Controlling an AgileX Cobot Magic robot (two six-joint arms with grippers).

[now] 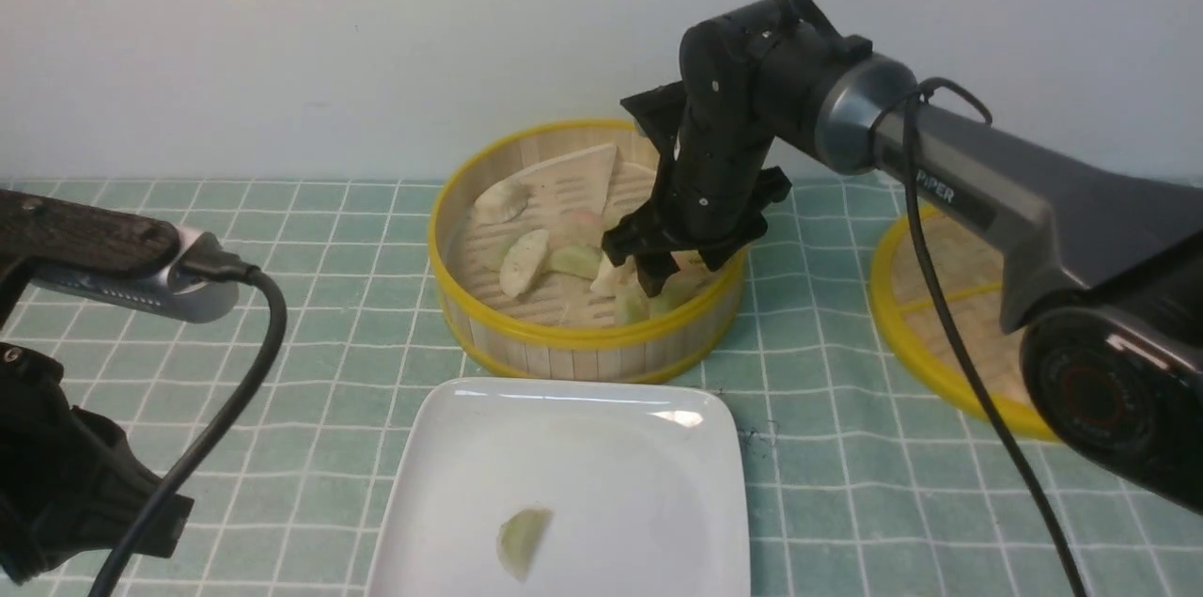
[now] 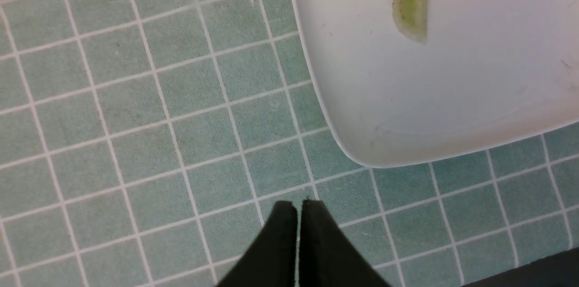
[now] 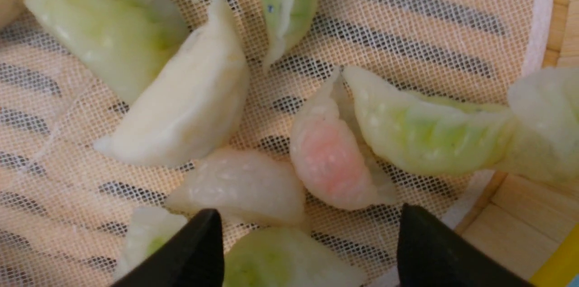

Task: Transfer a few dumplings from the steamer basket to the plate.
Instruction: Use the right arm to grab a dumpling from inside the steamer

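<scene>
The steamer basket [image 1: 564, 338] stands mid-table and holds several dumplings, among them a cream one [image 1: 523, 260] and a green one [image 1: 575, 259]. My right gripper [image 1: 639, 273] reaches down into the basket's right side. In the right wrist view that gripper [image 3: 308, 212] is open, its fingertips [image 3: 203, 242] low over the mesh liner. A pale green dumpling [image 3: 280, 260] lies between the jaws, with a pink one [image 3: 328, 160] just beyond. One green dumpling [image 1: 523, 541] lies on the white plate [image 1: 564, 447]. My left gripper [image 2: 297, 205] is shut and empty, over the cloth beside the plate [image 2: 452, 97].
A flat woven lid [image 1: 940, 315] with a yellow rim lies at the right, partly behind my right arm. A cream wedge-shaped sheet [image 1: 573, 169] leans at the back of the basket. A green checked cloth [image 1: 310, 230] covers the table. My left arm [image 1: 85, 484] fills the lower left.
</scene>
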